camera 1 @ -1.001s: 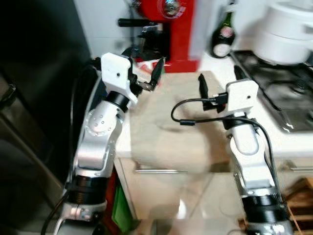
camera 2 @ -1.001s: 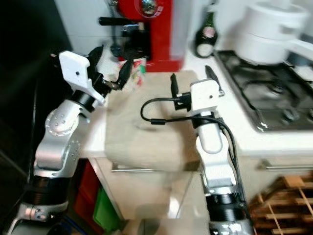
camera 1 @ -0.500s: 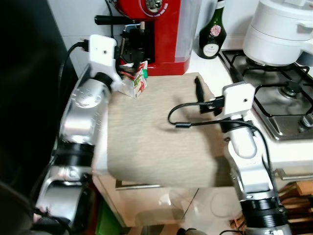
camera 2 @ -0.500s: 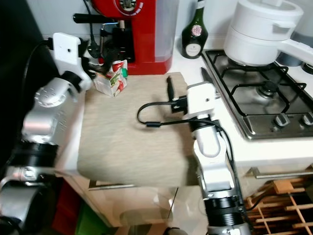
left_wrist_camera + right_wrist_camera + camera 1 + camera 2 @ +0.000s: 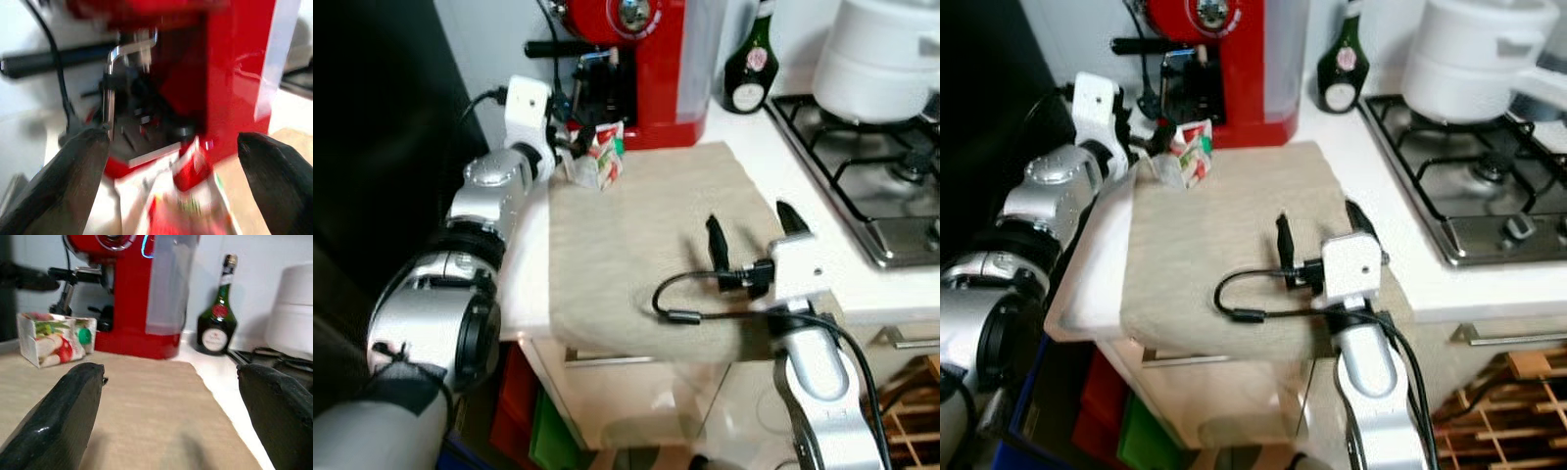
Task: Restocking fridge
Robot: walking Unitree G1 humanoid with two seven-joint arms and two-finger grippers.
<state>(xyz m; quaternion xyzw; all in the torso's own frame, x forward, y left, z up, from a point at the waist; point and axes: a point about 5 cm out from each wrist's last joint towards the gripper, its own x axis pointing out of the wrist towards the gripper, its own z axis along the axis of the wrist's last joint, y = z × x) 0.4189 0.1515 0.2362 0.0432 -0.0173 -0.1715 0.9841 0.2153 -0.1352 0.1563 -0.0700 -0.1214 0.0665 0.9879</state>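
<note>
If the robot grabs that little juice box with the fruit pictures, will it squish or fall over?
Probably it squishes a bit: the juice box looks like thin printed card, so a hard pinch may dent it. It lies on its side on the soft beige cloth, so a sideways nudge might slide it. The left gripper is open above it, so an even squeeze seems likely.

**Desk layout, front to back**

A cloth point(image 5: 1234, 245) lies on the desk point(image 5: 1400, 250), its front edge hanging over. At its back left corner lies a juice carton point(image 5: 1190, 155), just before the coffee machine point(image 5: 1234, 59). A bottle point(image 5: 1344, 64) stands right of the machine. The hob point(image 5: 1489, 186) lies at the right, with a pot point(image 5: 1474, 59) on its back.
</note>
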